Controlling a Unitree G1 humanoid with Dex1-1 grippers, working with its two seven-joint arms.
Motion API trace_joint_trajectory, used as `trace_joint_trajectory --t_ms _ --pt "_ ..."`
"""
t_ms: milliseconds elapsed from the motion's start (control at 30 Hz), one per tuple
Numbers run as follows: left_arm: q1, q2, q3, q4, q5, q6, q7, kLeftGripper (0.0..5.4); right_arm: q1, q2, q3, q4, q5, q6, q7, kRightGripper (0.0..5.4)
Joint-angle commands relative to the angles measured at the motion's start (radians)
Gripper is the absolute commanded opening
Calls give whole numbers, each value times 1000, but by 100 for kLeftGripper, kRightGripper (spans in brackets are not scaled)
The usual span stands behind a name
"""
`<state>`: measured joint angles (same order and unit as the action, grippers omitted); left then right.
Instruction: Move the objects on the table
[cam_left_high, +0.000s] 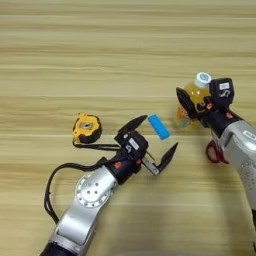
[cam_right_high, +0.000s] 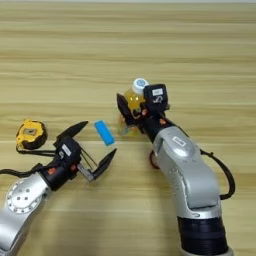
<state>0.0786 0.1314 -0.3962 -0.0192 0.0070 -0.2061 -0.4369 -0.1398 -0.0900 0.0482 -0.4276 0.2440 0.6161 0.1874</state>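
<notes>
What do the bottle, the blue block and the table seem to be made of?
Bottle: probably clear plastic, since the orange juice shows through; its white cap looks like matte plastic. Blue block: even, flat colour with smooth edges, likely plastic or foam, I cannot tell which. Table: light wood or wood-look laminate, with horizontal plank grain lines and a dull finish.

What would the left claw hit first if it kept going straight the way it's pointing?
Probably the blue block: the open left claw points up and right, with the block lying right at its fingertips, though its height above the table is unclear.
</notes>
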Motion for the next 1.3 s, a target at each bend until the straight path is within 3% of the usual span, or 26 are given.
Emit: trace_joint_trajectory --t_ms 33,367,833,1300 --pt "11 6 -18 -18 -1 -5 -20 540 7 3 49 -50 15 24 14 352" --pt "9 3 -10 -19 -6 -3 -16 540 53 0 146 -110 15 54 31 352" --pt "0 -1 8 -9 -8 0 -1 540 108 -25 215 -164 32 91 42 352" --pt "-10 -3 25 6 -7 2 6 540 130 0 262 -230 71 152 35 352"
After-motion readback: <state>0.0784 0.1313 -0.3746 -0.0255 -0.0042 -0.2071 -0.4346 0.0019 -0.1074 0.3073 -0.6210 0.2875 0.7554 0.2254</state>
